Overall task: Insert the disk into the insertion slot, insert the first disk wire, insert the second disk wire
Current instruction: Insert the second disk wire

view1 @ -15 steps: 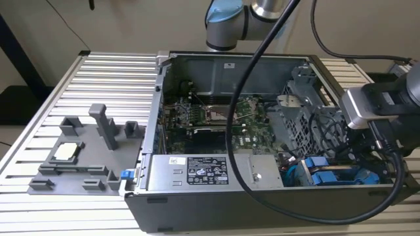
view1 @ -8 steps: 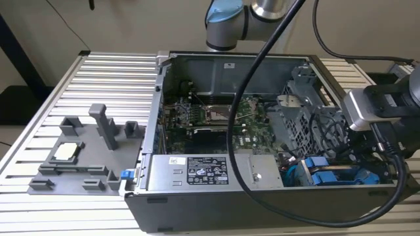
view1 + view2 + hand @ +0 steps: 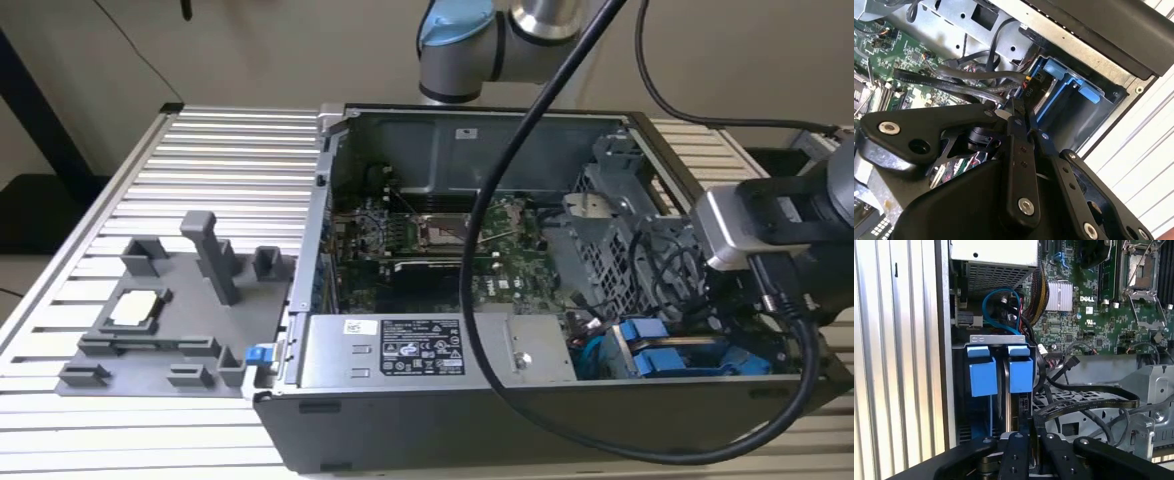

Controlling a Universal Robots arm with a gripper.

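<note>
The disk stands edge-on in its blue carrier, seated in the insertion slot at the case's corner. In the exterior view the blue carrier sits low at that view's right, below the wrist camera housing. My gripper hangs right over the disk's rear end, its black fingers drawn together. Their tips meet at a black connector of a disk wire, beside the blue frame. In the first wrist view the gripper sits just behind that connector.
The open computer case lies on a slatted metal table. Inside are the motherboard, a power supply and a metal drive cage. Flat black cables cross near the gripper. A grey fixture stands at the exterior view's left.
</note>
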